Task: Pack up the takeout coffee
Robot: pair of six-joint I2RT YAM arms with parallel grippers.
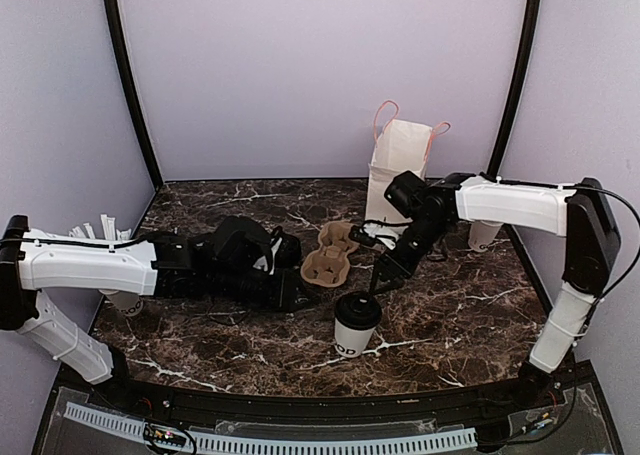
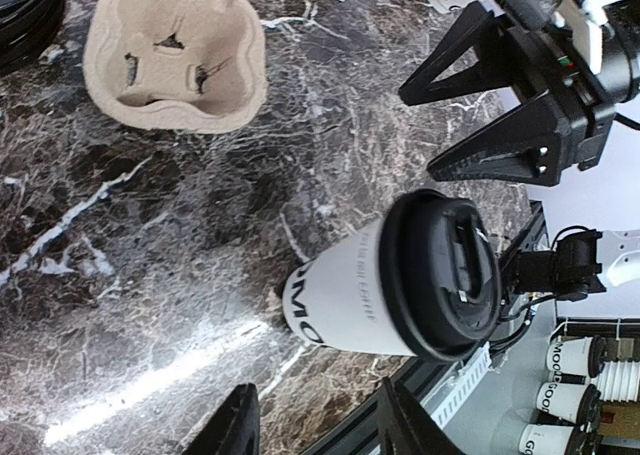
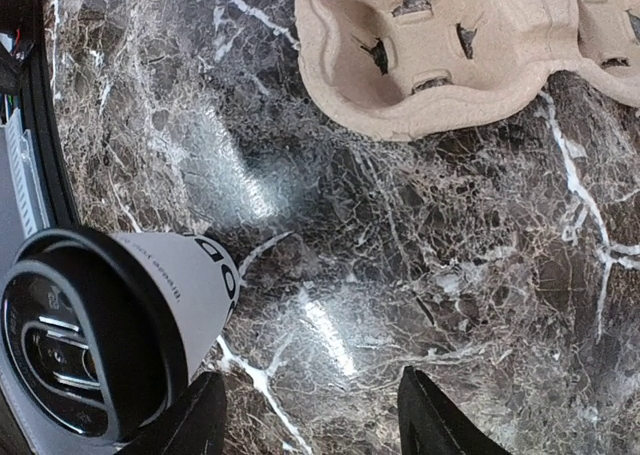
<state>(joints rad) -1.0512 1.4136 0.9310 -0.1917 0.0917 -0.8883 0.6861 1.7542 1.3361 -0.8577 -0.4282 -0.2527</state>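
Tip-over risk: right end effector (image 3: 312, 395), open and empty, may clip takeout coffee (image 1: 355, 325); left end effector (image 2: 315, 415) likewise.

Takeout coffee (image 3: 110, 335) apart from pulp carrier (image 3: 470, 95)

Takeout coffee (image 1: 356, 325), white paper cup, black lid on, upright on marble table (image 1: 470, 315)

1. The top external view is high and behind both arms' bases, looking forward and down over the whole desk (image 1: 470, 315).
2. The left wrist view sits close behind the left pincer (image 2: 320, 407), facing past its tips towards the right pincer (image 2: 418, 133).
3. The right wrist view is close, looking down past its own pincer's tips.
4. All three views share the takeout coffee (image 2: 380, 285) and the carrier (image 2: 175, 65), both ahead of the pincers.
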